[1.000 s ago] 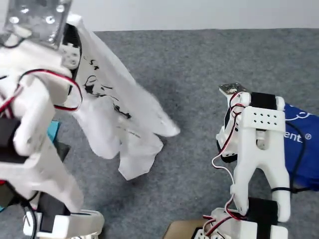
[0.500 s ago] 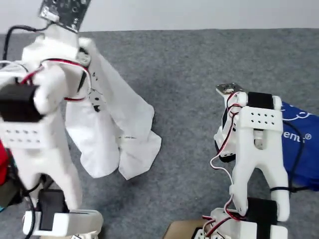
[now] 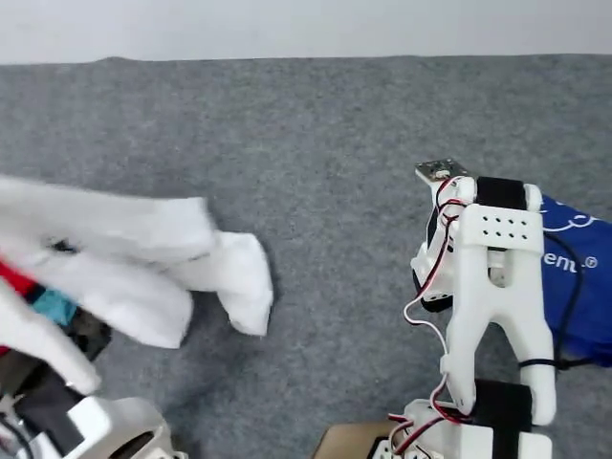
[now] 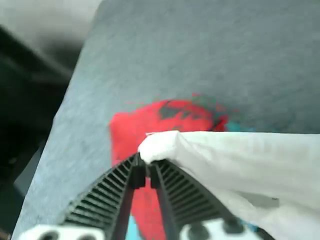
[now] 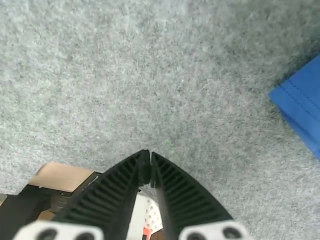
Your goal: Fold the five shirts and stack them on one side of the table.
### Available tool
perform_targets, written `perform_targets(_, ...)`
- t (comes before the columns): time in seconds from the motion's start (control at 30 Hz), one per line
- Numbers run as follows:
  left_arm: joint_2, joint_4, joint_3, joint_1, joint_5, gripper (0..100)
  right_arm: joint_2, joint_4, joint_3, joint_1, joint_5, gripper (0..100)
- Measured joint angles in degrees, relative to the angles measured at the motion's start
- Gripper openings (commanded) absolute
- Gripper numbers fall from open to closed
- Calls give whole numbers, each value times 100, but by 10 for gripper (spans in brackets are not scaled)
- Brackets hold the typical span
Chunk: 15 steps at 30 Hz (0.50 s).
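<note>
The left gripper [image 4: 143, 172] is clenched on just a small fold of the white shirt [image 3: 143, 258], which is bunched across the lower left of the high view, above the red shirt [image 4: 127, 135]. So thin a hold could slip, or the cloth could land crumpled and drag that shirt. The right gripper [image 5: 146, 167] is closed on nothing above the table [image 3: 363, 143], beside the blue shirt [image 3: 583, 277] at the right edge, so it cannot help spread the cloth.

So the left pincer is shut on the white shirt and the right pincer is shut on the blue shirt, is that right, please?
Not quite. The left pincer is indeed shut on the white shirt, but the right pincer is shut on nothing. The right wrist view shows it over the bare grey mat, with the blue shirt lying apart from it.
</note>
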Motion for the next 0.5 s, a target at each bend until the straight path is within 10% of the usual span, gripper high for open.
perform_targets(0.23, 9, -659, 1081, -598, -501, 149, 0, 0, 0, 0, 176, 9)
perform_targets(0.5, -53, -413, 1055, 466, -554, 201, 0, 0, 0, -18, 176, 9)
